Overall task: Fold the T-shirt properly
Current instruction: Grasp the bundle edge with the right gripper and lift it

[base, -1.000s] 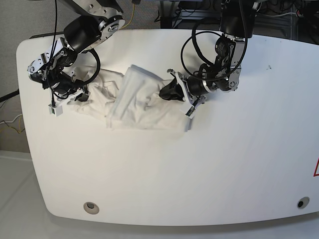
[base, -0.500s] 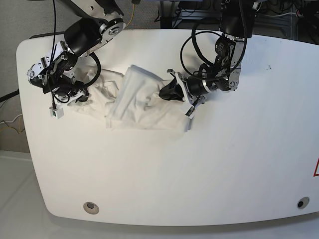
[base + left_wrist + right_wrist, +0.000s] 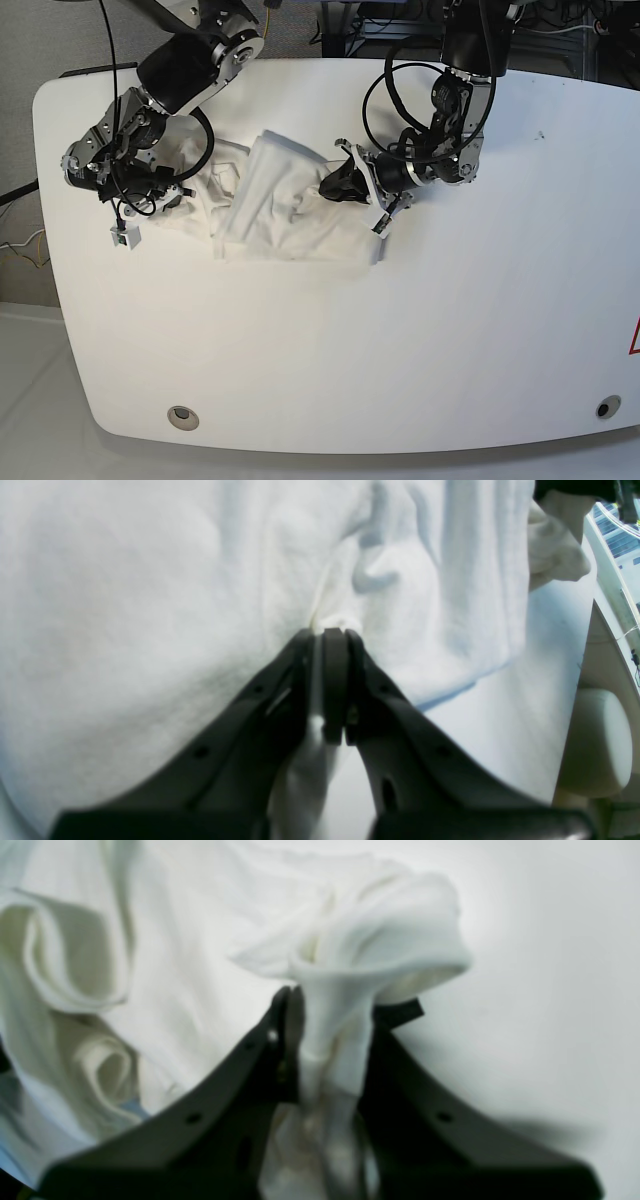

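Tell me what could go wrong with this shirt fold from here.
The left claw pinches only a small nub of the shirt, so it may slip out when pulled. The right claw clamps a bunched wad, probably several layers. The shirt lies crumpled, so folding now would likely trap wrinkles.

Our two arms are mostly black, with shiny silver joint rings and looped black cables. Both matte black plastic grippers, left (image 3: 334, 645) and right (image 3: 330, 1005), have small round screw holes along each finger.
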You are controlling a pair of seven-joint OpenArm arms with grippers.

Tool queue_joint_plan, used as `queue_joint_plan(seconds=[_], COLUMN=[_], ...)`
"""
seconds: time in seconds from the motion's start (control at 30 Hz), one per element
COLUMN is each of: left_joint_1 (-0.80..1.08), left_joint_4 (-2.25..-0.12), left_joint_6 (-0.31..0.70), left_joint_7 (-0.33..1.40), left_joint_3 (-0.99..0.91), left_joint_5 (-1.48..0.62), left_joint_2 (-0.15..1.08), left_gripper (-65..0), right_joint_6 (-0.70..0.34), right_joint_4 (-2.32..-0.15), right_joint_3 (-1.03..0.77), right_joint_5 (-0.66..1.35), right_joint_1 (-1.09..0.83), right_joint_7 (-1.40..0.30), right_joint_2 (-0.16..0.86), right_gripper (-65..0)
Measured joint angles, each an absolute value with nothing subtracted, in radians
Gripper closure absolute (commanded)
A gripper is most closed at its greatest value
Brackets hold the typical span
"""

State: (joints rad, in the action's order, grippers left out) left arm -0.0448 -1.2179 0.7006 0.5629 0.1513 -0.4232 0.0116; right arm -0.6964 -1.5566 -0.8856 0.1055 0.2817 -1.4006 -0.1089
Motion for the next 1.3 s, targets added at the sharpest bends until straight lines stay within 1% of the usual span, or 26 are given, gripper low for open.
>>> queue_joint_plan(seconds=[0.1, 0.4, 0.67, 1.0, 1.3], left_joint_1=[-0.045, -0.045, -0.045, -0.045, -0.046], left_joint_4=[-1.218, -1.217, -1.217, -1.217, -1.217], left_joint_6=[0.701, 0.701, 0.701, 0.701, 0.701], left_joint_7=[0.562, 0.562, 0.562, 0.562, 0.562], left_joint_3=[0.151, 0.151, 0.151, 0.151, 0.151], left_joint_5=[-0.424, -0.424, -0.424, -0.424, -0.424], left_joint_2=[0.012, 0.012, 0.012, 0.012, 0.012], left_gripper=[-1.0, -1.0, -1.0, -1.0, -1.0], right_joint_6=[-0.696, -0.696, -0.697, -0.697, -0.696], right_joint_4=[-1.58, -1.636, -1.694, -1.701, -1.725], right_joint_3=[-0.862, -0.706, -0.698, -0.696, -0.573], right_joint_5=[0.104, 0.109, 0.108, 0.109, 0.123], right_joint_1=[0.287, 0.299, 0.313, 0.335, 0.333], right_joint_7=[-1.404, -1.408, -1.412, -1.416, -1.418], right_joint_2=[-0.123, -0.142, -0.155, -0.162, -0.158], right_gripper=[0.0, 0.0, 0.0, 0.0, 0.0])
